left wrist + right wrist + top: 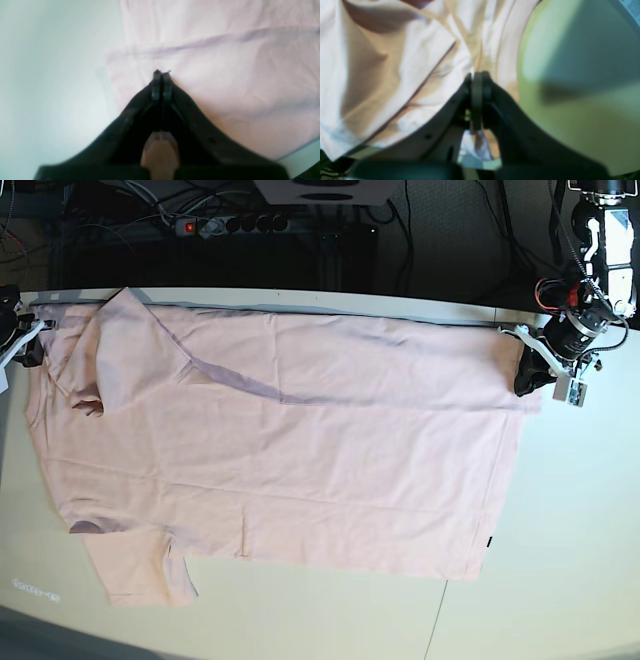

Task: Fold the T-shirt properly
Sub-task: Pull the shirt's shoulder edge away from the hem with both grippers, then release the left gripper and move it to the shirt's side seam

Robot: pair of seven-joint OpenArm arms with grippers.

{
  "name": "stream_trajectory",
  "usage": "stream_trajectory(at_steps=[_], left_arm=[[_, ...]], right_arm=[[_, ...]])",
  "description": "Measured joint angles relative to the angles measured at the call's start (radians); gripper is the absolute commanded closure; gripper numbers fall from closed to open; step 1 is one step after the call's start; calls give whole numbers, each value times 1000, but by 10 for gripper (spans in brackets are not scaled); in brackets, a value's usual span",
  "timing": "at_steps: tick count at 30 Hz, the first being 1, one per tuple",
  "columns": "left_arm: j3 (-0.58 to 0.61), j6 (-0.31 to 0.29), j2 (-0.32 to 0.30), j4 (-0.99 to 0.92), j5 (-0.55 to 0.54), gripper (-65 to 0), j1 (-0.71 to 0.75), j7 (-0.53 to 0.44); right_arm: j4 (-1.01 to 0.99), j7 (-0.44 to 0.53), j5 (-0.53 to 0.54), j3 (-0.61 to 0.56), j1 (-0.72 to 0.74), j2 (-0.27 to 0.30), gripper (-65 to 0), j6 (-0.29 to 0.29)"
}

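The pale pink T-shirt lies spread across the table, plain side up, with its far edge folded over along a long crease. A sleeve sticks out at the front left. My left gripper is at the shirt's far right corner. In the left wrist view it is shut, tips over a folded edge of the shirt, with pinkish cloth deep between the jaws. My right gripper is at the far left corner. In the right wrist view it is shut on bunched cloth.
The pale table shows bare to the right and front of the shirt. A power strip and cables lie behind the table's back edge. A small white label sits on the table at the front left.
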Motion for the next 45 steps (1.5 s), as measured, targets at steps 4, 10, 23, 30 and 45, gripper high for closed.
stream_trajectory(at_steps=[4, 10, 23, 30, 45], left_arm=[[-6, 0, 31, 2, 1, 0, 19, -29], [-7, 0, 54, 8, -7, 0, 53, -64], [-82, -18, 62, 24, -8, 0, 60, -14], [-97, -25, 52, 24, -45, 0, 66, 7], [-89, -6, -50, 225, -82, -332, -129, 207]], right_arm=[[0, 0, 0, 0, 0, 0, 0, 0], [0, -3, -19, 0, -2, 0, 0, 0], [-3, 0, -48, 0, -3, 3, 0, 0], [-13, 47, -47, 0, -3, 33, 0, 0], [-14, 42, -18, 0, 0, 34, 0, 0]])
